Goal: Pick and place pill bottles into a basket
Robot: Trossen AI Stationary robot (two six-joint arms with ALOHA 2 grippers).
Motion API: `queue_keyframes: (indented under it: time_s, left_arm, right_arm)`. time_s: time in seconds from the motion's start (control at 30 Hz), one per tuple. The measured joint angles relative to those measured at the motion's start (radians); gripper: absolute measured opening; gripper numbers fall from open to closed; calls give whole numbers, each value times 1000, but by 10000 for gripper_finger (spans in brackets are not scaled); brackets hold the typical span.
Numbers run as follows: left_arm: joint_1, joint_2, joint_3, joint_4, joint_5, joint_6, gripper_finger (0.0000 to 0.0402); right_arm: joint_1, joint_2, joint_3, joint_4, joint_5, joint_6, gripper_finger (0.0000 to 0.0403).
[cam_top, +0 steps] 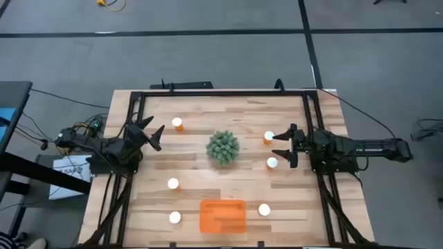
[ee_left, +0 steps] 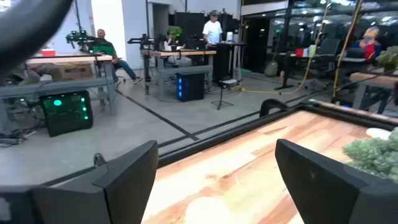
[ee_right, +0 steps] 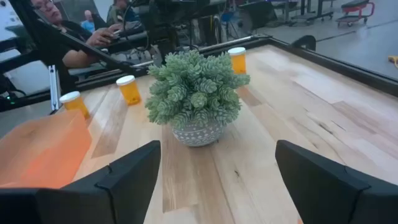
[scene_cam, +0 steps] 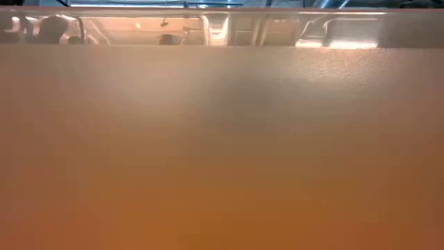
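Low view blocked by basket (cam_top: 223, 216) wall. Six pill bottles (cam_top: 178, 124) scattered on table (cam_top: 194, 166), one half hidden behind plant (ee_right: 194, 93). Left gripper (cam_top: 154, 133) and right gripper (cam_top: 282, 146) jaws apart, empty.

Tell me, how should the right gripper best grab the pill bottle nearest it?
Probably from straight above, fingers either side of the white cap of the bottle. It stands upright and alone, well apart from the plant, and the open right gripper is already beside it.

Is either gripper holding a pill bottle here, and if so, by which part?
Nothing is held. The left gripper and right gripper both have open jaws with nothing between them; all six pill bottles stand on the table, outside the basket.
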Motion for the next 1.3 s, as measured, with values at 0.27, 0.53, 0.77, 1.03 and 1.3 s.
queue_keyframes:
  time_s: [0.27, 0.53, 0.77, 1.03, 1.3]
  left_arm:
    - [0, 0, 0, -3, 12, 4, 313]
    - [7, 0, 0, -8, 16, 3, 313]
    - [79, 105, 0, 7, 142, -68, 313]
    - [215, 440, 103, -10, 244, -164, 313]
    - [395, 838, 394, -274, 409, -229, 313]
  right_arm:
    - [0, 0, 0, 0, 0, 0, 311]
    - [0, 0, 0, 0, 0, 0, 311]
    - [0, 0, 0, 0, 0, 0, 311]
    - [0, 0, 0, 0, 0, 0, 311]
    - [0, 0, 0, 0, 0, 0, 311]
